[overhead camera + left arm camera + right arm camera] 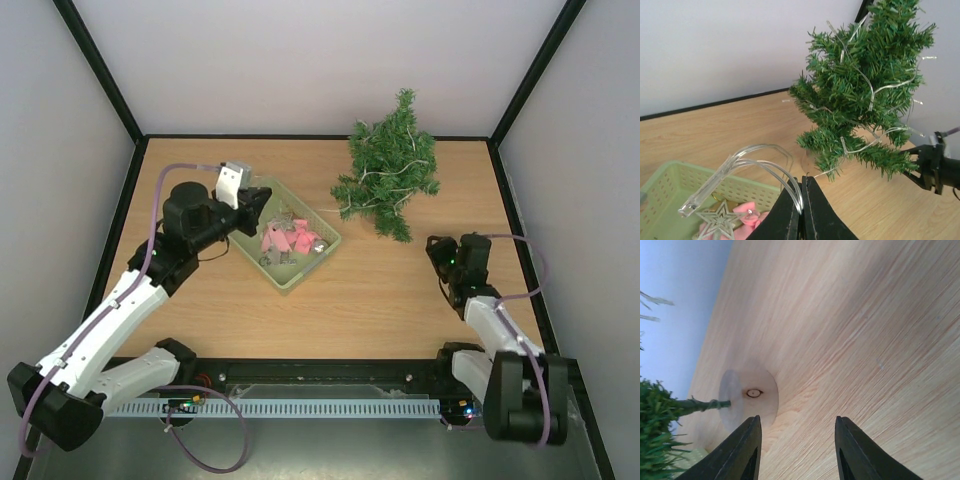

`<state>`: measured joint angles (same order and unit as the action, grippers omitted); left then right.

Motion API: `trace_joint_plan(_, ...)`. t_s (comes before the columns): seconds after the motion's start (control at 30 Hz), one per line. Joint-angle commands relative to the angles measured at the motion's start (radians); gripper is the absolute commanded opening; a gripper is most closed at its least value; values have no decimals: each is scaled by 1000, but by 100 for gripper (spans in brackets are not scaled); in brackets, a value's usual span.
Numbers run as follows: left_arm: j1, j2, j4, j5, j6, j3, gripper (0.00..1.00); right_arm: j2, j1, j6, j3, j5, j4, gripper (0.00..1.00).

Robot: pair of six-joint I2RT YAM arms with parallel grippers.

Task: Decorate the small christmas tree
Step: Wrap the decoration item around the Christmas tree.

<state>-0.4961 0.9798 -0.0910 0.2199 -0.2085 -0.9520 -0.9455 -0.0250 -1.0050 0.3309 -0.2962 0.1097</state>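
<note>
Between the left gripper's (801,184) fingers, which are pressed fully together, runs a clear string of lights (760,155). It loops up and out of the tips and ends in a small clear bulb hanging over the pale green basket (670,175). Just past those closed tips stands the small christmas tree (865,85), up and to the right in the wrist view. Its lowest branches are near the jaws but apart from them, and more of the clear wire winds through its needles. Below the gripper, inside the basket, lie a silver star ornament (717,217) and some pink pieces (285,240).

The right gripper (797,420) stands partly open, with only bare wooden table (865,340) between its fingers. The tree's pale round base (747,400) lies just beyond one fingertip, off to the side of the gap, and the trunk rises from it.

From above, the left gripper (262,205) hangs over the basket's far corner with the tree (388,165) to its right. The right gripper (438,248) sits near the table's right side, and the tree is ahead of it and to its left, clearly apart.
</note>
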Motion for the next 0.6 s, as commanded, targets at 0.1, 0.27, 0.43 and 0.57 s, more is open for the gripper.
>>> trace_joint_plan(0.1,5,-19,6,73,-12,56,3,-276,-46,-96,-66,-267,505,44)
trace_joint_plan(0.27,5,-40,32,72,-25,120,3,-484,0,-161,-37,-270,723,48)
trace_joint_plan(0.43,5,-39,19,64,-12,107,2,-637,49,-198,43,-292,860,51)
trace_joint_plan(0.57,5,-62,23,69,-7,102,3,-757,50,-228,104,-332,961,46)
